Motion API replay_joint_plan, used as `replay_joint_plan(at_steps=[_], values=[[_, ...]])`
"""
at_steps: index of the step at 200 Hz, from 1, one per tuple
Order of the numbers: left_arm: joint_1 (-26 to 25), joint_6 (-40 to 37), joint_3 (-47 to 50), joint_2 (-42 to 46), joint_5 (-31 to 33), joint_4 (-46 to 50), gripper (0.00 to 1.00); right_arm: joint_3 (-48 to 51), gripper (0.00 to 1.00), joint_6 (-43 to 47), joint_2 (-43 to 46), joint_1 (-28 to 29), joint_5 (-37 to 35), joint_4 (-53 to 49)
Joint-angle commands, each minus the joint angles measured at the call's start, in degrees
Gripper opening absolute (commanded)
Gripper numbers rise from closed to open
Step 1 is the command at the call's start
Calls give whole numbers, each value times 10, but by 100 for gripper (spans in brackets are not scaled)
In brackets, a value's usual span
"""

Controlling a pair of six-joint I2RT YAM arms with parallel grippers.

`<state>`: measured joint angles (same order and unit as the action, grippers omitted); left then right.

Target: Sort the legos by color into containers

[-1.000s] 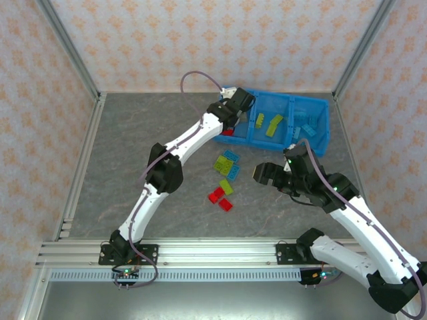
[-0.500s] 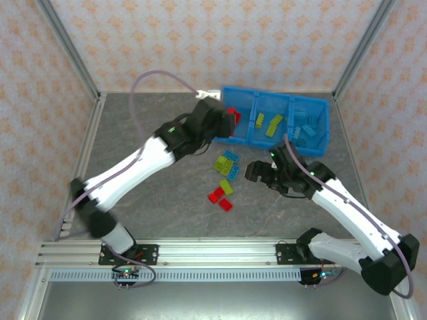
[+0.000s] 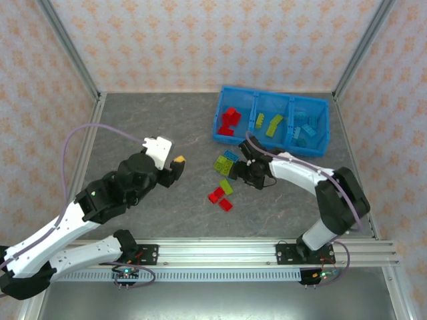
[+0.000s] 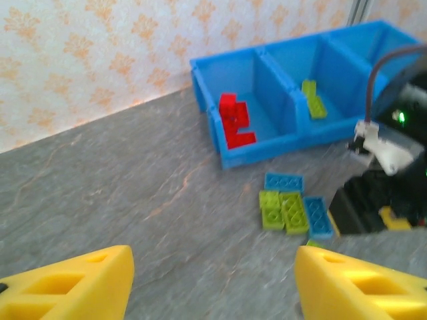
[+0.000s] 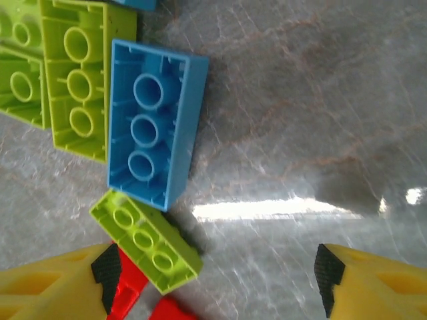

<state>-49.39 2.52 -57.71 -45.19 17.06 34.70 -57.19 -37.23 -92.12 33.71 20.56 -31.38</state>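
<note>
Jaws of the left gripper (image 4: 213, 267) stand apart and empty above the table (image 3: 133, 127); loose lime, blue and red legos (image 3: 222, 163) lie before the blue tray (image 3: 273, 97), the right gripper (image 5: 215, 267) low beside them, jaws likewise apart, holding nothing. The tray holds red bricks (image 3: 230, 120) in its left compartment, lime bricks (image 3: 272, 125) in the middle, light blue bricks (image 3: 307, 129) in the right.

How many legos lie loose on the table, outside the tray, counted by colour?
Green legos: 4
Blue legos: 2
Red legos: 3
Total: 9
</note>
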Motion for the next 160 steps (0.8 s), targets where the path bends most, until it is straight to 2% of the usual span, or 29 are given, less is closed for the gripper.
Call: replay_joint_plan(at_steps=[1,28,60,108,121,149,160], values=[[1,-78,32,36,20,11,71,-42,77,9,-30,2,-22,27],[0,-89,72,68,24,-16,74,-54,75,10,-69,2,-21,32],[0,-96,67,73,31,-6,78,-57,65,11,-99,2,-38,34],[1,-108,80,93,35,12,82,-40,56,11,-106,2,-85,9],[0,-113,85,102,28,9,84,-29,50,13,-100,2,-95,6],[0,-134,97,117,-2,3,89,0,28,12,-73,2,-107,10],[0,-144,102,123,-22,0,90,14,22,11,-56,2,-109,13]])
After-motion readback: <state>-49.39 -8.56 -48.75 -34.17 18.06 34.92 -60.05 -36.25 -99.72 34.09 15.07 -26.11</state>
